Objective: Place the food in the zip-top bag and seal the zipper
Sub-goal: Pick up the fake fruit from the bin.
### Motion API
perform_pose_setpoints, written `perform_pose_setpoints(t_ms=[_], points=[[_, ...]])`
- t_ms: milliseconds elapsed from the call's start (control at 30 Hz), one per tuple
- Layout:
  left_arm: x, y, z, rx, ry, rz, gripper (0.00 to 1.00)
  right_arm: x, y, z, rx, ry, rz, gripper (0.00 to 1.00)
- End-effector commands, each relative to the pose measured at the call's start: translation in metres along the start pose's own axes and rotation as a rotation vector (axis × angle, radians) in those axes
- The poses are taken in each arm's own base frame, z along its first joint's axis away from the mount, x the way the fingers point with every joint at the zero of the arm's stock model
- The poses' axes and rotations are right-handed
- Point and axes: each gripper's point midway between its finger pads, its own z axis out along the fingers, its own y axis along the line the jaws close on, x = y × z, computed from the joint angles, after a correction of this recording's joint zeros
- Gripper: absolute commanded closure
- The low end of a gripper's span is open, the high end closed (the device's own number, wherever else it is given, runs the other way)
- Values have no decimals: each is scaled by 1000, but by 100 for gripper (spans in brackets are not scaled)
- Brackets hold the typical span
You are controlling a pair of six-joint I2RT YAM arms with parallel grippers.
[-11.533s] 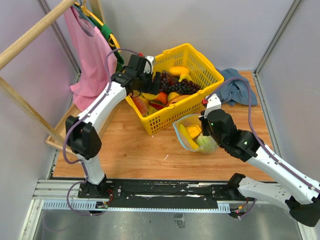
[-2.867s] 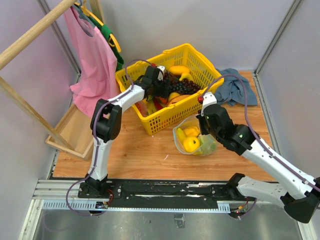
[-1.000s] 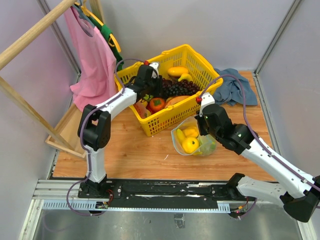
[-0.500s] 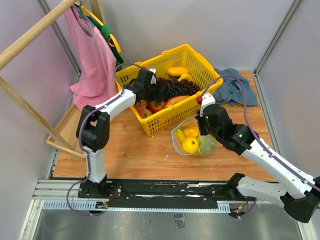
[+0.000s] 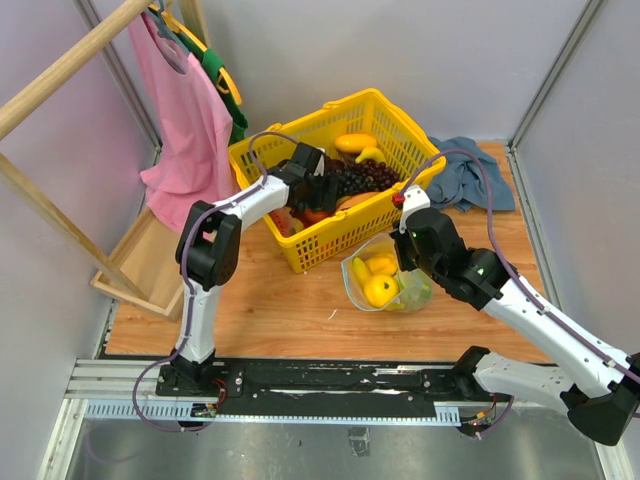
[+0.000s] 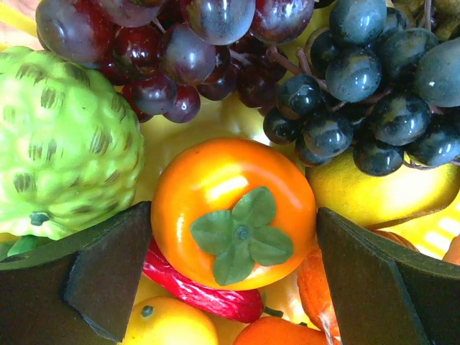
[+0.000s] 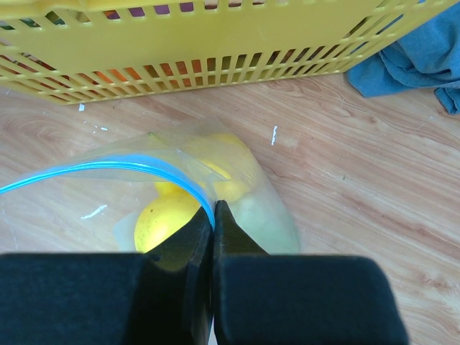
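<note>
My left gripper [image 6: 233,269] is open inside the yellow basket [image 5: 330,240], its fingers [image 6: 108,269] on either side of an orange toy fruit with a green leaf cap [image 6: 233,212], close to its sides. A bumpy green fruit [image 6: 65,144] lies to its left. My right gripper [image 7: 213,215] is shut on the blue zipper [image 7: 122,169] edge of the clear zip-top bag [image 5: 385,275], holding its mouth open. Yellow fruits [image 7: 169,219] and a green one lie inside the bag [image 7: 269,215].
The basket also holds dark grapes [image 6: 338,79], a red chilli [image 6: 201,291], a lemon [image 6: 381,194] and smaller orange and yellow fruits. A blue cloth [image 5: 465,180] lies at the back right. A wooden rack with a pink garment [image 5: 185,110] stands at the left.
My left gripper has moved right and down within the basket onto the orange fruit. The right arm and bag have not moved over the last second.
</note>
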Motion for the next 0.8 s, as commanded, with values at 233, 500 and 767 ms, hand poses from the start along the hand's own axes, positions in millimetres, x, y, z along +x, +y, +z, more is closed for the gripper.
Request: perform_pose_setpoints(t_ms=[233,500,767], points=[[48,31,46,-133,148,2,3,1,-1,3,2,-6,29,99],[23,19,25,-96,98,4,26,-1,-3,1,7,-16,33,100],[-42,-4,-46,-6,-114,-12,55,-3,-3,-1,9,-22,41,99]])
